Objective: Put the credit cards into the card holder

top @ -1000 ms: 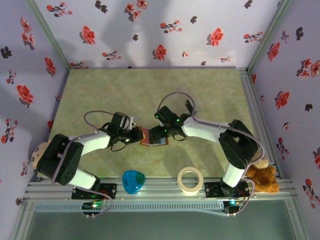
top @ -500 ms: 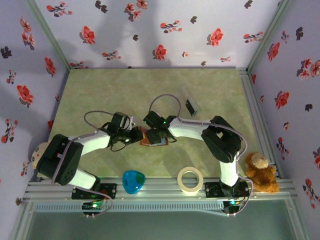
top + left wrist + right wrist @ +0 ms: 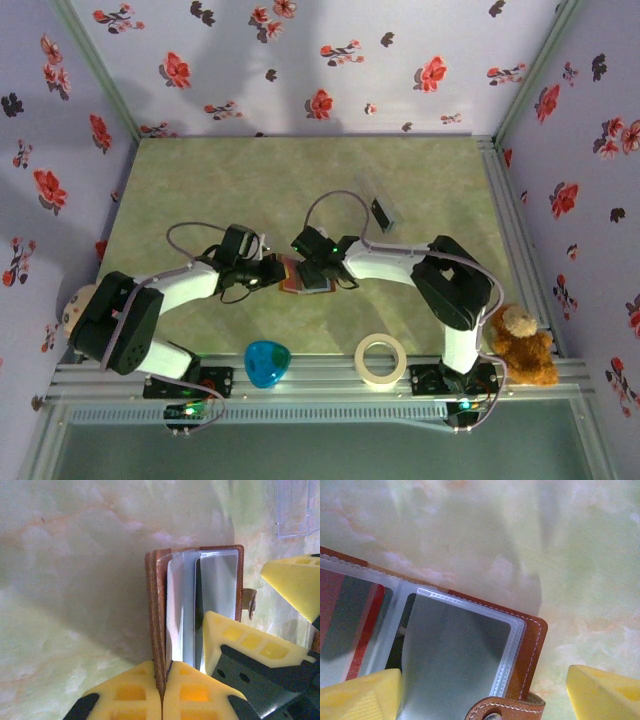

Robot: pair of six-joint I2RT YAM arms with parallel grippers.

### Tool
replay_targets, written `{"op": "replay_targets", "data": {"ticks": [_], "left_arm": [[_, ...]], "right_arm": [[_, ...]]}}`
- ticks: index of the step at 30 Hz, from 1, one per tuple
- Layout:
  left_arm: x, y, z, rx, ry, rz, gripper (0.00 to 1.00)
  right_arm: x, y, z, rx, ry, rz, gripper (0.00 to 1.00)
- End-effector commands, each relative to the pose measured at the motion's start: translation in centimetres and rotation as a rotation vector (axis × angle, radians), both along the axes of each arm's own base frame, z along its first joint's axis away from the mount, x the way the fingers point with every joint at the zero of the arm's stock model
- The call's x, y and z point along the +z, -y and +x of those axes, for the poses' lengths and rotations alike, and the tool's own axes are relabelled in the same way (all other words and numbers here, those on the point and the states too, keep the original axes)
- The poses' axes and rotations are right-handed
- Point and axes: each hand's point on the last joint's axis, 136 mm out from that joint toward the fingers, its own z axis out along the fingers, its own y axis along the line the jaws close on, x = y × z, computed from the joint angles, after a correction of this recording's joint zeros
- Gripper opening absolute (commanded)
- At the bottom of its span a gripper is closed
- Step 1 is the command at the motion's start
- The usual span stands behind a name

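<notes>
The card holder [image 3: 306, 276] is open at mid-table, with credit cards [image 3: 345, 615] showing through its clear sleeves. The left gripper [image 3: 272, 270] pinches its brown cover from the left. The right gripper [image 3: 320, 268] hovers over it, jaws spread. A tape roll [image 3: 381, 360] sits at the near edge.

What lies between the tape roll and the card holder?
Bare table, seen in the top external view; nothing sits between the tape roll and the card holder.
</notes>
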Motion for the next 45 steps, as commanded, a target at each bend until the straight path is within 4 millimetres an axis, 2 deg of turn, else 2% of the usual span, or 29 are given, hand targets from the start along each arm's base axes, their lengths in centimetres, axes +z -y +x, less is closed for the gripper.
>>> {"op": "replay_targets", "data": {"ticks": [1, 6, 10, 13, 17, 20, 23, 27, 35, 45], "left_arm": [[-0.1, -0.9, -0.1, 0.034, -0.010, 0.026, 0.00], [0.2, -0.9, -0.1, 0.040, -0.005, 0.019, 0.00], [0.2, -1.0, -0.2, 0.031, 0.001, 0.028, 0.00], [0.4, -1.0, -0.3, 0.037, -0.007, 0.021, 0.07], [0.7, -1.4, -0.4, 0.032, 0.007, 0.041, 0.12], [0.6, -1.8, -0.4, 0.032, -0.003, 0.078, 0.21], [0.5, -2.1, -0.4, 0.033, -0.002, 0.098, 0.25], [-0.1, -2.4, -0.3, 0.041, -0.015, 0.114, 0.23], [-0.4, -2.1, -0.5, 0.030, -0.033, 0.098, 0.07], [-0.5, -2.1, -0.7, 0.025, -0.033, 0.100, 0.03]], "right_arm": [[1.5, -0.2, -0.5, 0.028, -0.017, 0.032, 0.87], [2.5, -1.3, -0.5, 0.035, -0.026, 0.094, 0.88], [3.1, -1.3, -0.4, 0.019, -0.020, 0.150, 0.88], [4.2, -0.7, -0.5, 0.010, -0.039, 0.216, 0.87], [5.0, 0.2, -1.0, 0.001, -0.155, 0.350, 0.71], [5.6, -0.4, -2.6, 0.036, -0.282, 0.453, 0.61], [5.3, -1.2, -4.1, 0.049, -0.372, 0.511, 0.53], [3.9, -1.8, -4.9, 0.012, -0.451, 0.554, 0.48], [1.2, -1.4, -5.1, -0.038, -0.499, 0.530, 0.47], [-0.1, -1.0, -5.0, -0.054, -0.511, 0.514, 0.47]]}}
